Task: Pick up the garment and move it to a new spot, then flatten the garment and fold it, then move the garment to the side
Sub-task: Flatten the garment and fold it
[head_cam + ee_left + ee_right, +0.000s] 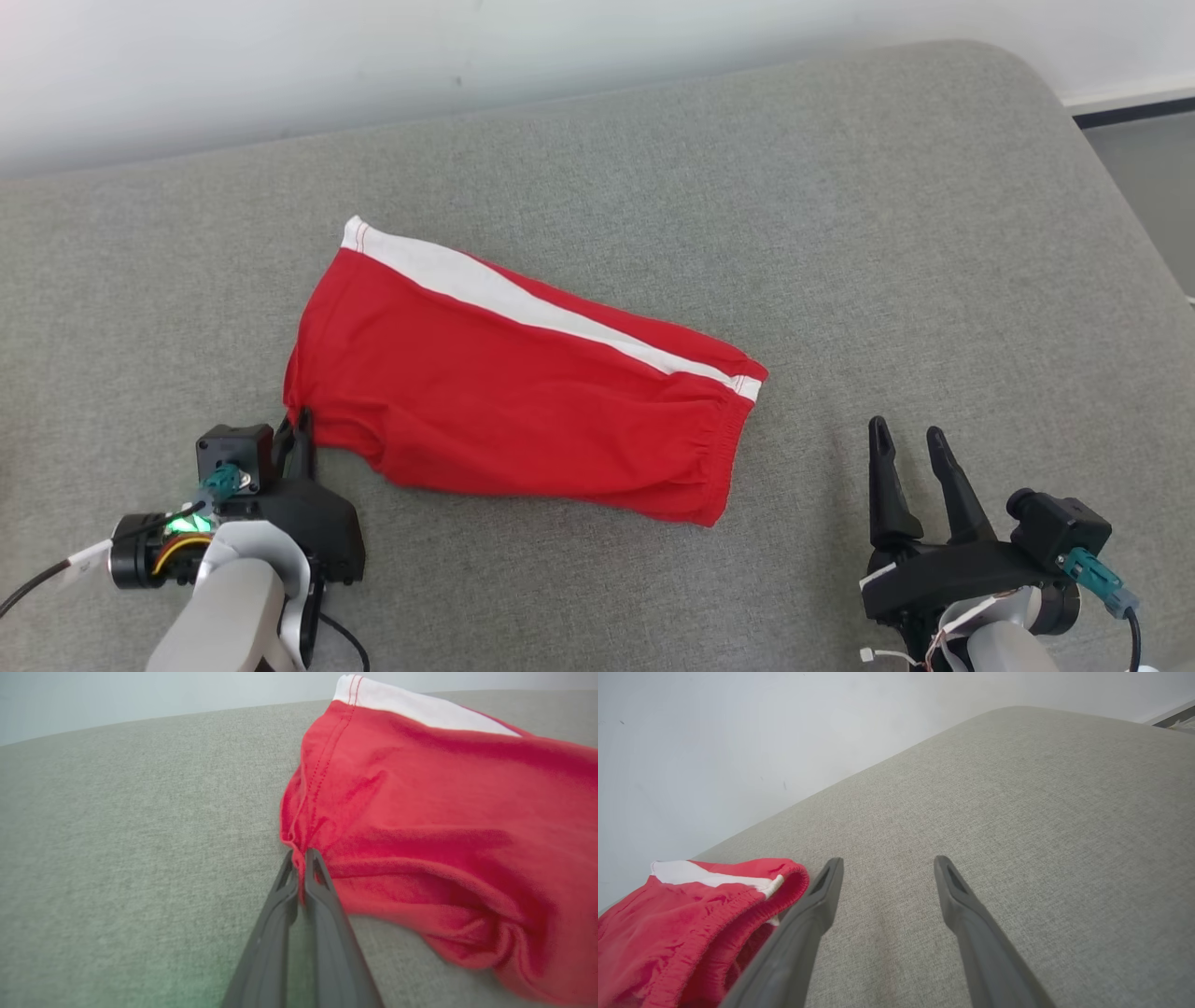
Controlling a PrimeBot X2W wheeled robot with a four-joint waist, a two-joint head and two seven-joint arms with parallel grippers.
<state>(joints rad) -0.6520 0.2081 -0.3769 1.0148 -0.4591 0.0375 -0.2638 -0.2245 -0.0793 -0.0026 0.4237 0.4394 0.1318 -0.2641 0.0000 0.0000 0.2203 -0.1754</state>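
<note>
The garment is a pair of red shorts with a white side stripe, lying folded on the grey cushion, leg hem at the left and elastic waistband at the right. My left gripper is shut on the lower left corner of the hem; in the left wrist view the garment has its red hem fabric pinched between the left gripper's closed fingers. My right gripper stands open on the cushion, to the right of the waistband and apart from it. In the right wrist view the waistband of the garment lies left of the right gripper.
The grey upholstered surface runs back to a white wall. Its right edge curves down toward a grey floor with a dark baseboard. Bare cushion lies around the shorts on all sides.
</note>
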